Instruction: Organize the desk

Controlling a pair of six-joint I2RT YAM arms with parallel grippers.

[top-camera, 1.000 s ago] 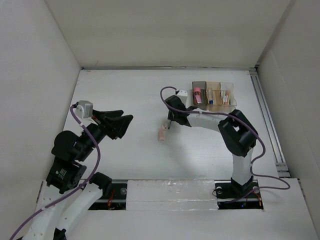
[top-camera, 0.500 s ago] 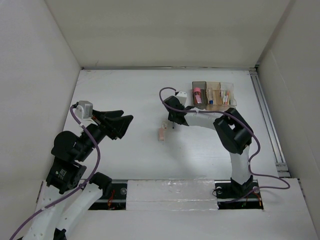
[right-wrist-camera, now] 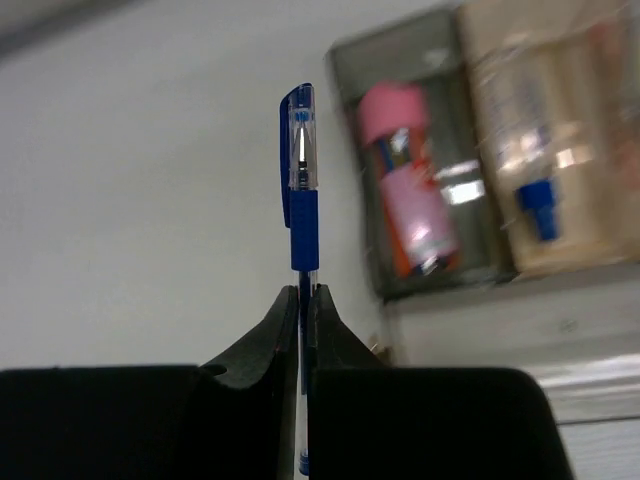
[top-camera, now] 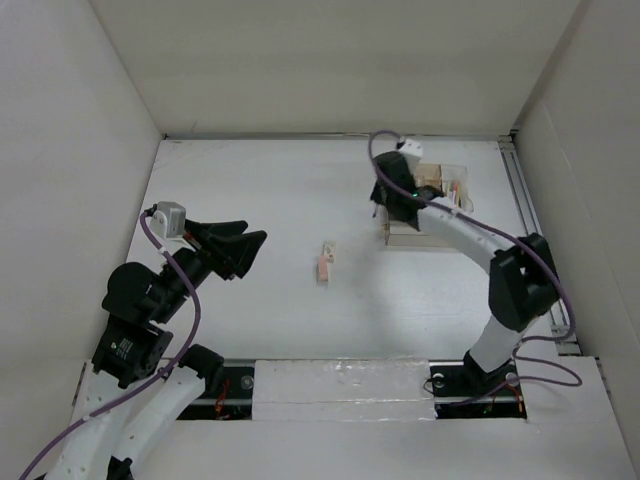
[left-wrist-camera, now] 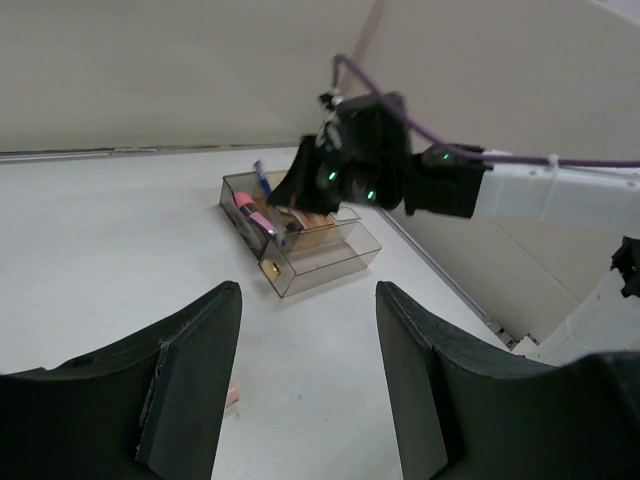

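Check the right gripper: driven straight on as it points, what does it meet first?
Probably bare desk just beside the tray, the blue pen held in the right gripper touching first. Depth is unclear.

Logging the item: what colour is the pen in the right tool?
Blue pen, partly clear; best in the right wrist view.

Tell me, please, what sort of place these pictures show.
Probably a robot lab cell: plain white walls box in the white desk, the left arm and right arm are bolted at its near edge, and the right hand holds a blue pen near a clear tray of stationery.
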